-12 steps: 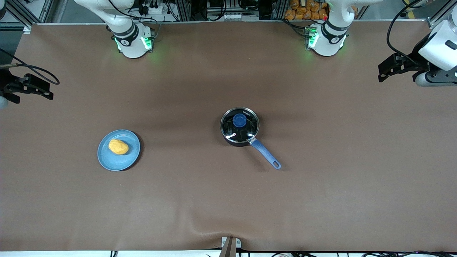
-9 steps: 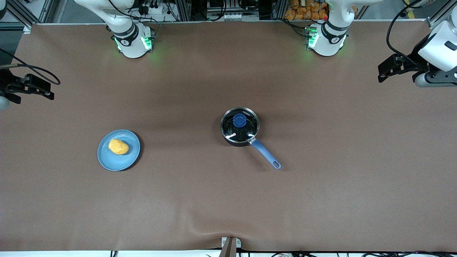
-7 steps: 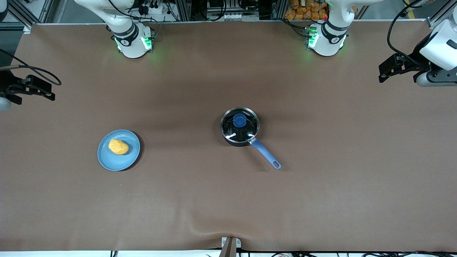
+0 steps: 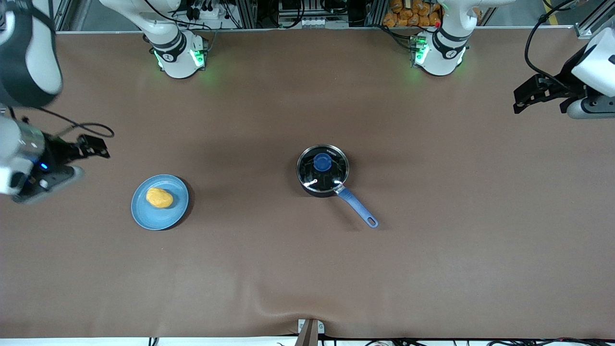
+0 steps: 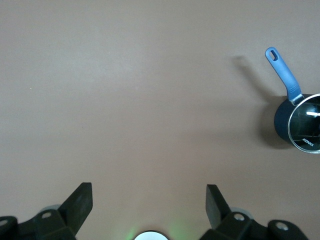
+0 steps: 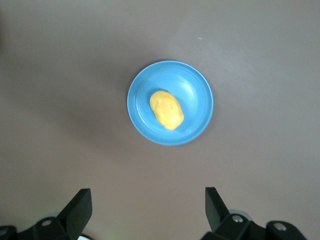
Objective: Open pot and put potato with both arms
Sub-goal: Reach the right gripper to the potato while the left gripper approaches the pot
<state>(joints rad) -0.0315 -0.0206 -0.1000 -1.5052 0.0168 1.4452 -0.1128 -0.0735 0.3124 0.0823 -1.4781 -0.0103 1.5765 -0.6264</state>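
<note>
Desk [image 4: 307,269] covered in brown material fills nearly the whole front view, with the two white arm bases standing along its upper edge. Next in size, the right arm reaches in at the middle left edge of the frame, and its right gripper [image 4: 93,146] hangs over bare desk just above and outward of the plate, toward the right arm's end; in the right wrist view its fingers [image 6: 80,207] stand spread wide at the bottom of the frame with nothing between them. At the upper right edge of the frame the left gripper [image 4: 526,98] hangs over bare desk toward the left arm's end, well apart from the pot; the left wrist view shows its fingers [image 5: 82,200] equally wide apart and holding nothing. Pot [image 4: 323,171], a small black saucepan, sits at the centre of the frame with its glass lid [image 4: 331,175] in place, the blue knob [image 4: 322,162] on top, and its blue-purple handle [image 4: 358,207] pointing toward the lower right of the frame. Plate [image 4: 166,218], flat and light blue, lies in the lower left part of the frame, well apart from the pot. Potato [image 4: 159,197], a yellow-orange lump, rests on the plate, a little off its middle.
</note>
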